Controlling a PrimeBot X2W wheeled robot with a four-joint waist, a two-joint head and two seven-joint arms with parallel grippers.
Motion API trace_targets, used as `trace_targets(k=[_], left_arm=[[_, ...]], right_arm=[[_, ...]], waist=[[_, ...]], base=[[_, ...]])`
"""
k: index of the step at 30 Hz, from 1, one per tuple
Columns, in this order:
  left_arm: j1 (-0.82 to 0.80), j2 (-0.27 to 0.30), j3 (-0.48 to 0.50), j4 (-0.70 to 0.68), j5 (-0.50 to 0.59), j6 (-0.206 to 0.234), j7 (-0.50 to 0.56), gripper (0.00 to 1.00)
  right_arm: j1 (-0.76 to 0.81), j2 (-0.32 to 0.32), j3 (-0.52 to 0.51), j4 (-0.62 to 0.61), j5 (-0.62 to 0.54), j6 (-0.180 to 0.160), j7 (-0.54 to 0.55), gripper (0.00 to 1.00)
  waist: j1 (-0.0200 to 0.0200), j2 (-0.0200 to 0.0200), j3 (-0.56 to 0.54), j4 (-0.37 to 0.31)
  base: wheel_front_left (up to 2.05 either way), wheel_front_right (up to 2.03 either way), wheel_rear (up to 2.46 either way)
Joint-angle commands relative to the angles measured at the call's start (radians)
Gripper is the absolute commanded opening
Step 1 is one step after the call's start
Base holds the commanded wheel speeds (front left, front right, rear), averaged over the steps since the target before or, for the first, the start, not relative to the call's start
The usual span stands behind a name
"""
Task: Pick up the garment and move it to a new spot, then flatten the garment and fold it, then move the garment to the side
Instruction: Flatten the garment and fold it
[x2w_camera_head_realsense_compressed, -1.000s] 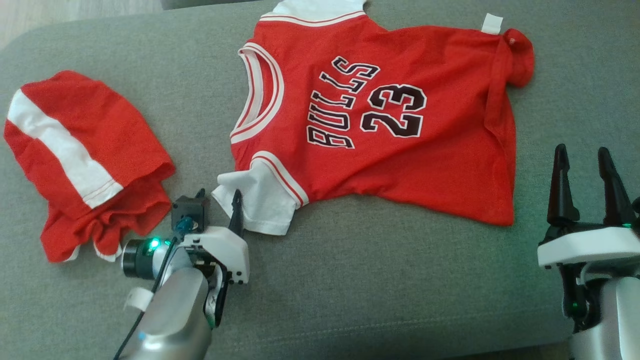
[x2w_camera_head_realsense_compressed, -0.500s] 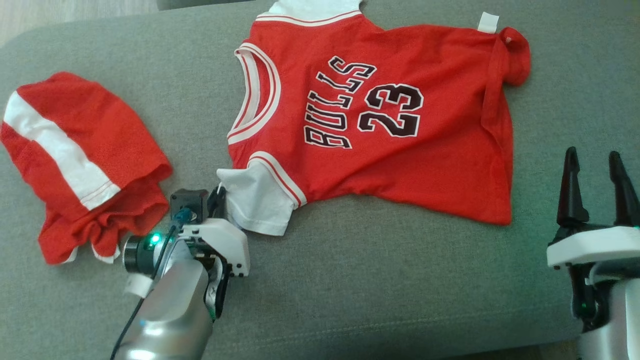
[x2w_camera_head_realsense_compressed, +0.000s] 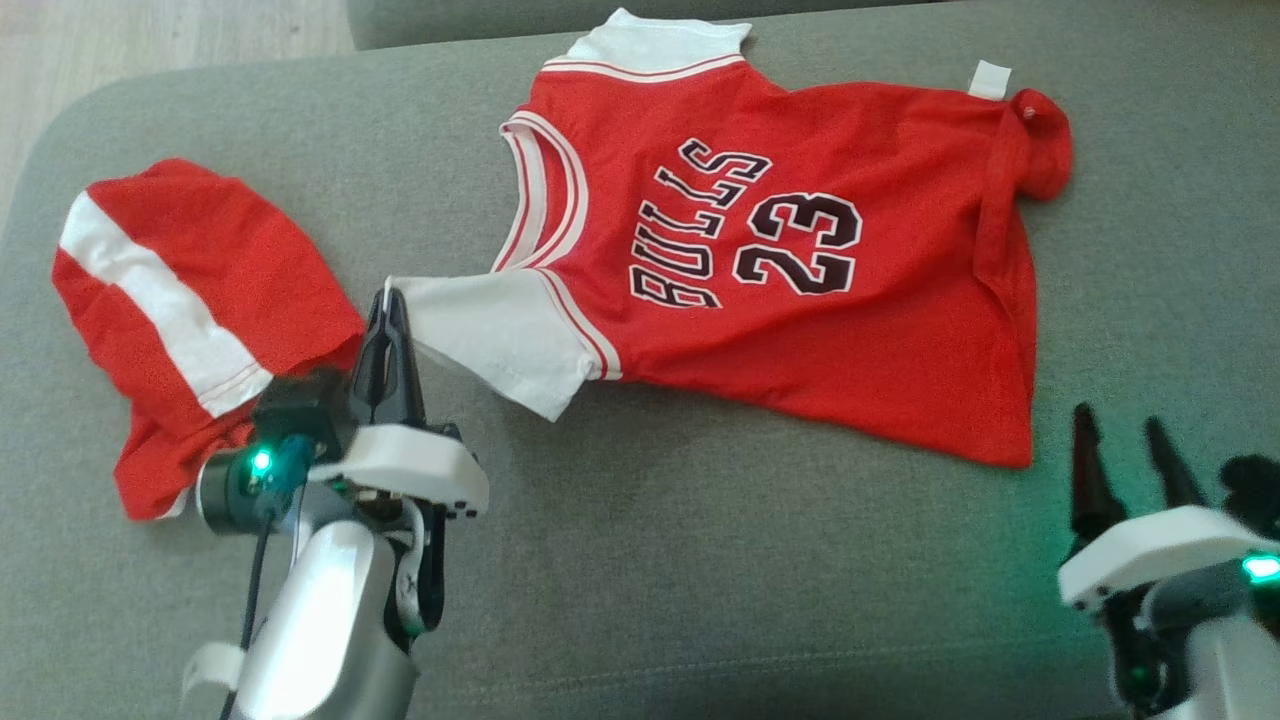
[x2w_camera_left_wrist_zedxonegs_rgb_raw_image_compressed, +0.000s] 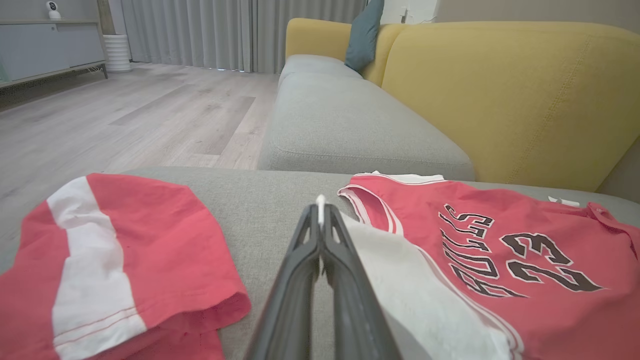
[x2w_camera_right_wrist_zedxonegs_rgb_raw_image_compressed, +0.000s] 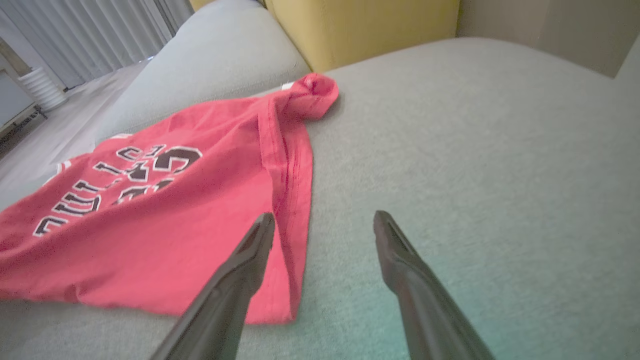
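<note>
pinching the white sleeve's (x2w_camera_head_realsense_compressed: 500, 335) edge in the head view, the left gripper (x2w_camera_head_realsense_compressed: 387, 298) is closed just left of the jersey (x2w_camera_head_realsense_compressed: 800, 330), which lies on the grey cushion (x2w_camera_head_realsense_compressed: 700, 580). red shorts (x2w_camera_head_realsense_compressed: 190, 280) lie further left. bare cushion spreads below the jersey.
left wrist: the sleeve edge pokes out between the closed fingers.
right wrist: the right gripper (x2w_camera_right_wrist_zedxonegs_rgb_raw_image_compressed: 324, 220) gapes, holding nothing, by the jersey's hem corner.

- The jersey (x2w_camera_head_realsense_compressed: 800, 340) has its white sleeve corner hidden between the closed fingers of the left gripper (x2w_camera_left_wrist_zedxonegs_rgb_raw_image_compressed: 320, 220).
- The red shorts (x2w_camera_head_realsense_compressed: 200, 280) have their near edge behind that gripper's wrist.
- In the right wrist view, the jersey's lettering is blurred and the red cloth is cut by the left edge.
</note>
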Motion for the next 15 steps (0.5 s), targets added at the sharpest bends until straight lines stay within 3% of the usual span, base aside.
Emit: trace_targets(k=[1, 15], left_arm=[[-0.020, 0.018, 0.038, -0.052, 0.010, 0.004, -0.006, 0.00], [0.032, 0.011, 0.050, -0.156, 0.043, -0.013, -0.006, 0.00]], right_arm=[[-0.015, -0.005, 0.037, -0.016, 0.013, -0.001, 0.003, 1.00], [-0.130, -0.005, 0.137, 0.295, 0.201, -0.001, -0.064, 1.00]], waist=[[0.0000, 0.0000, 0.000, 0.005], [0.0000, 0.0000, 0.017, 0.023]], base=[[0.00, 0.00, 0.00], [0.00, 0.00, 0.00]])
